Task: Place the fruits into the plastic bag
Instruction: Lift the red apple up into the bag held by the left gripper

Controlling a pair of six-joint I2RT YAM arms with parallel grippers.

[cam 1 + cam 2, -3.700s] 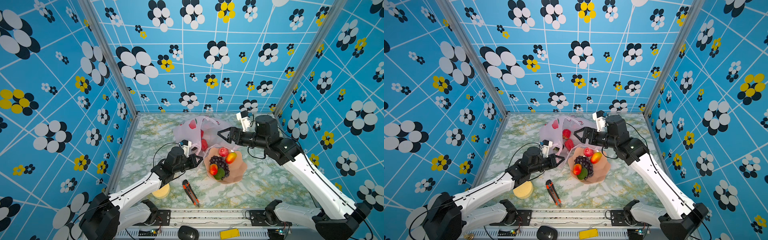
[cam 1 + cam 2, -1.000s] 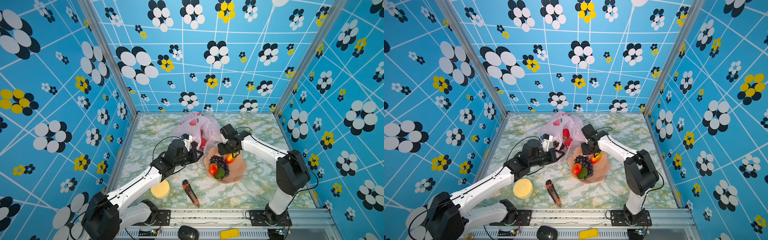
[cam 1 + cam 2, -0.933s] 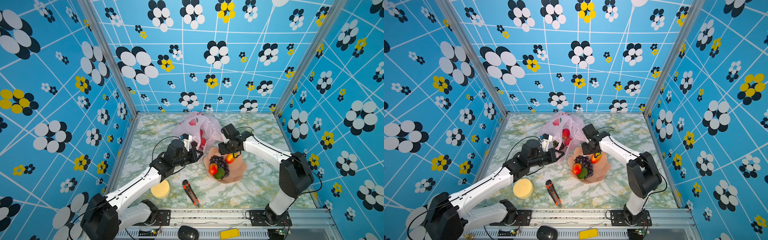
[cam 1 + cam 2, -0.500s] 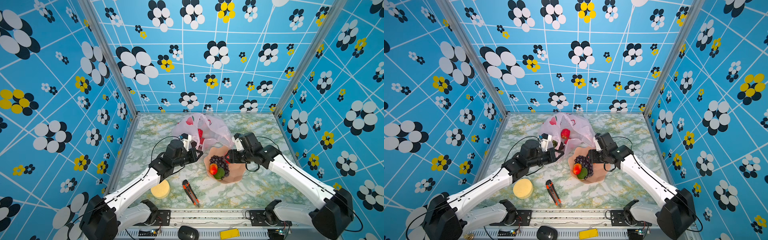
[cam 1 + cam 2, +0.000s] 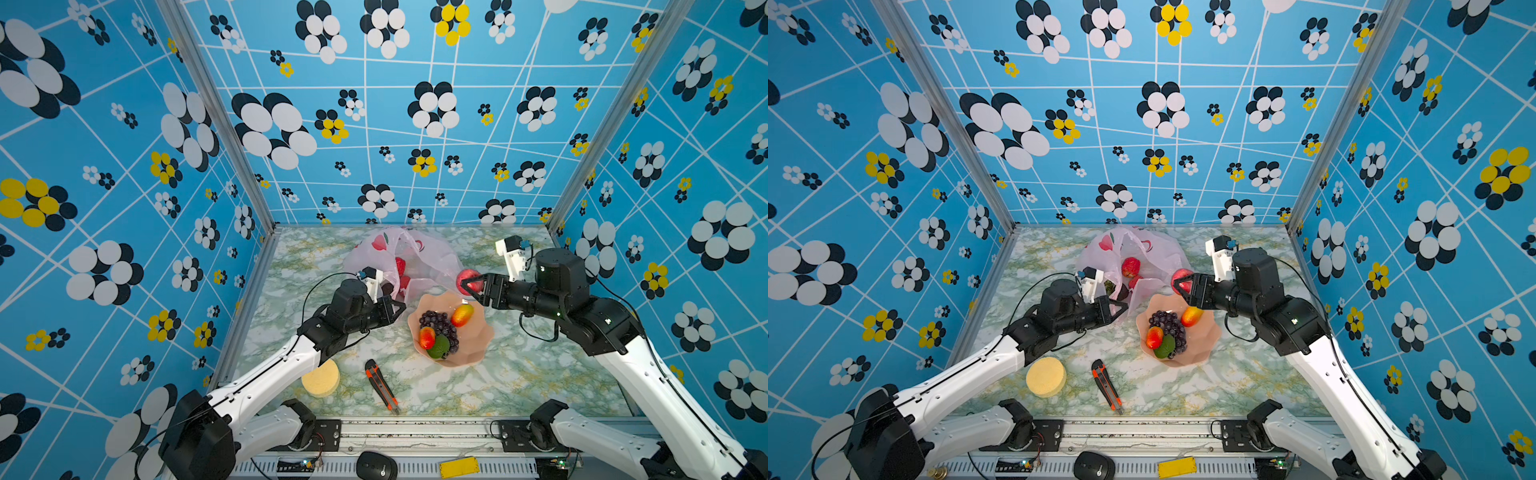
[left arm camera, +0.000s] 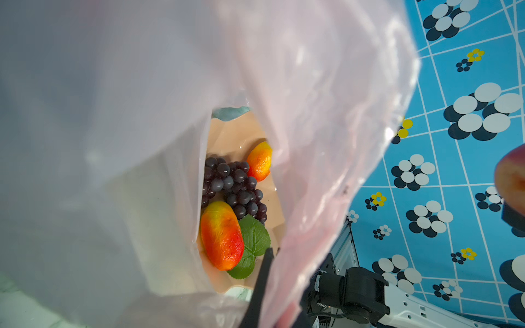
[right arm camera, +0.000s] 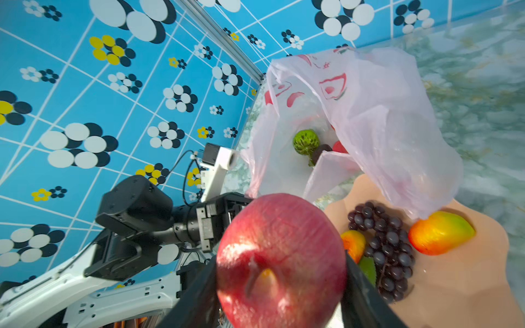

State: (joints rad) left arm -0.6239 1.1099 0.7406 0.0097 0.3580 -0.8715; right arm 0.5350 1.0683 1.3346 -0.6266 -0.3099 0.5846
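a round pale yellow sponge [image 5: 320, 378] is lying near the front of the green-marbled bench [image 5: 519, 374]. an orange-and-black utility knife [image 5: 381, 386] is lying beside it, not touching. a salmon-pink scalloped bowl [image 5: 473, 345] is sitting mid-bench. a black mouse [image 5: 376, 465] is resting past the front rail.

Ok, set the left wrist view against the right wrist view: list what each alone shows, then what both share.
Left wrist only: a joint of the right arm. Right wrist only: the green spiky fruit inside the plastic bag, the bag's red prints, the left arm. Both: that bag, grapes, two mangoes, the pink bowl, the red apple.
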